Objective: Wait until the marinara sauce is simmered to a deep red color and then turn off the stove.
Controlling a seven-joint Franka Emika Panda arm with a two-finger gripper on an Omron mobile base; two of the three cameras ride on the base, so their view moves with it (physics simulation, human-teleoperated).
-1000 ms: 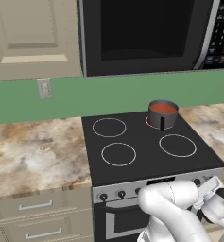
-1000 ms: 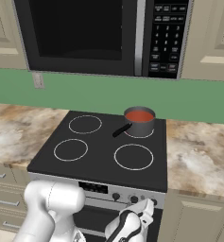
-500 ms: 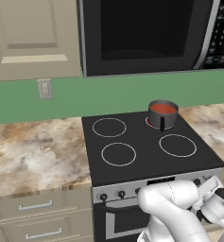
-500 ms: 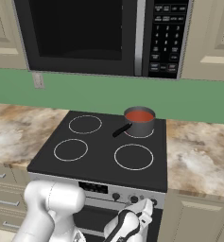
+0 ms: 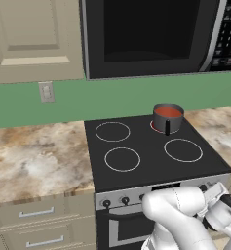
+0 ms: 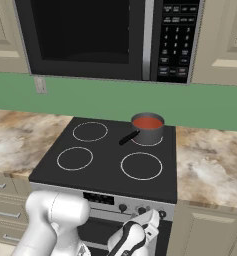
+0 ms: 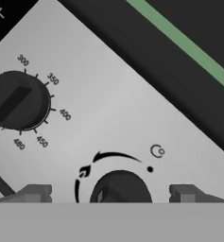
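Note:
The marinara sauce point(image 5: 168, 112) point(image 6: 147, 122) shows as a smooth orange-red surface in a small dark saucepan point(image 5: 167, 119) point(image 6: 148, 129) on the back right burner. The stove point(image 5: 146, 152) point(image 6: 106, 172) has a black glass top and a silver front panel with black knobs. My gripper point(image 7: 111, 194) point(image 6: 150, 219) is low at the panel's right side. It is open, its fingertips point(image 7: 36, 193) on either side of a black burner knob point(image 7: 121, 190) without touching it. A temperature dial point(image 7: 17, 100) sits to the upper left in the hand view.
A black microwave point(image 5: 151, 36) point(image 6: 105, 35) hangs above the stove. Marbled counters point(image 5: 36, 156) point(image 6: 210, 167) flank it on both sides, with drawers point(image 5: 36, 222) below on the left. A wall outlet point(image 5: 47, 91) sits on the green backsplash.

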